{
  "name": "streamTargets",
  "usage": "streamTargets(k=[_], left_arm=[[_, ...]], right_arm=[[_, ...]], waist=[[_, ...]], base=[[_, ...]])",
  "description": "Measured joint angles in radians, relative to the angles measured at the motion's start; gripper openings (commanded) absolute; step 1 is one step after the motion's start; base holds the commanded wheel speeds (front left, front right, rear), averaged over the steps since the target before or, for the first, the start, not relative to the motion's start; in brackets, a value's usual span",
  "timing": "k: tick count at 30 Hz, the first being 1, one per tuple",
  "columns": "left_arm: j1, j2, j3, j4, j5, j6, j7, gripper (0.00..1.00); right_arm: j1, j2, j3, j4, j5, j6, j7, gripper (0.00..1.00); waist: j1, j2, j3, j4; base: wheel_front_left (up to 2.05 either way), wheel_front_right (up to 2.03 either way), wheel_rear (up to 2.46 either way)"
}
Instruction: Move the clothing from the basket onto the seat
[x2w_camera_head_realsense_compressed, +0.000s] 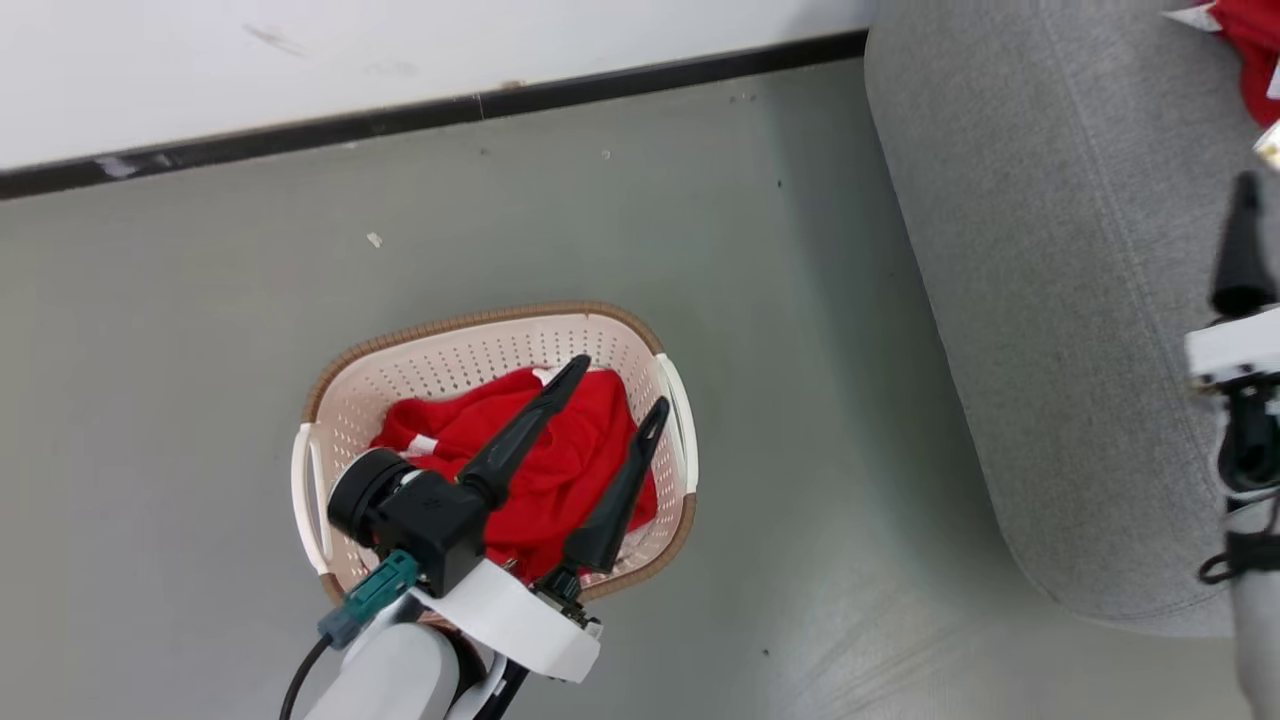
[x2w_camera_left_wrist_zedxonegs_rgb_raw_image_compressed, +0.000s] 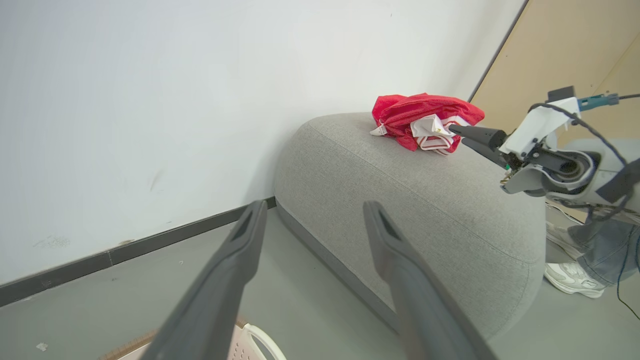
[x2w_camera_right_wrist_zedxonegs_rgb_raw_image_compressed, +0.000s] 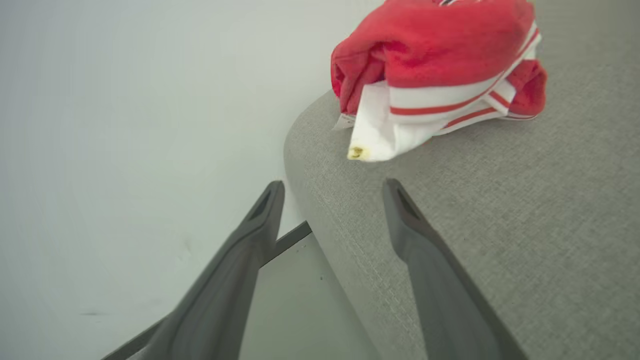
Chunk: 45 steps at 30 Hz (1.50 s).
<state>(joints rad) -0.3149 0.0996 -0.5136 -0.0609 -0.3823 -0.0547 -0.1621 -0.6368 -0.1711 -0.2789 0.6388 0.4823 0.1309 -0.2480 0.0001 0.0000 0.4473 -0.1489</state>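
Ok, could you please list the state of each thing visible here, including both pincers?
Left pincer: open, empty, above the basket.
Right pincer: open, empty, near the jersey on the sofa.
Basket: upright on the floor, not empty.
Clothing in the basket: crumpled, not gripped.
Jersey on the sofa: bunched up, lying free.
Sofa: carries one jersey.
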Motion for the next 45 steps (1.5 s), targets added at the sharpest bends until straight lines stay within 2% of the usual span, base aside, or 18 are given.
streamTargets(k=[3, 10, 16, 22, 31, 45], left_arm=[[0.024, -0.001, 0.019, 0.019, -0.01, 0.01, -0.018, 1.0], [0.089, -0.003, 0.077, 0.063, -0.046, 0.045, -0.052, 1.0], [0.138, -0.005, 0.142, 0.1, -0.075, 0.072, -0.069, 1.0], [0.192, 0.002, 0.209, 0.151, -0.086, 0.102, -0.079, 1.0], [0.242, 0.018, 0.259, 0.208, -0.093, 0.113, -0.086, 1.0], [0.295, 0.016, 0.261, 0.267, -0.093, 0.1, -0.086, 1.0]], right_arm=[[0.041, 0.031, 0.066, -0.053, -0.007, 0.0, 0.0, 1.0], [0.122, 0.046, 0.182, -0.17, -0.065, 0.0, 0.0, 1.0], [0.209, 0.06, 0.303, -0.217, -0.126, 0.0, 0.0, 1.0], [0.279, 0.062, 0.36, -0.254, -0.175, 0.0, 0.0, 1.0], [0.365, 0.066, 0.389, -0.279, -0.245, 0.0, 0.0, 1.0], [0.507, 0.081, 0.35, -0.304, -0.301, 0.0, 0.0, 1.0]], waist=[[0.0, 0.0, -0.031, 0.0], [0.0, 0.0, -0.103, 0.012], [0.0, 0.0, -0.162, 0.035], [0.0001, 0.0, -0.228, 0.071], [0.0, 0.0, -0.307, 0.12], [0.0, 0.0, -0.417, 0.179]], base=[[0.0, 0.0, 0.0], [0.0, 0.0, 0.0], [0.0, 0.0, 0.0], [0.0, 0.0, 0.0], [0.0, 0.0, 0.0], [0.0, 0.0, 0.0]])
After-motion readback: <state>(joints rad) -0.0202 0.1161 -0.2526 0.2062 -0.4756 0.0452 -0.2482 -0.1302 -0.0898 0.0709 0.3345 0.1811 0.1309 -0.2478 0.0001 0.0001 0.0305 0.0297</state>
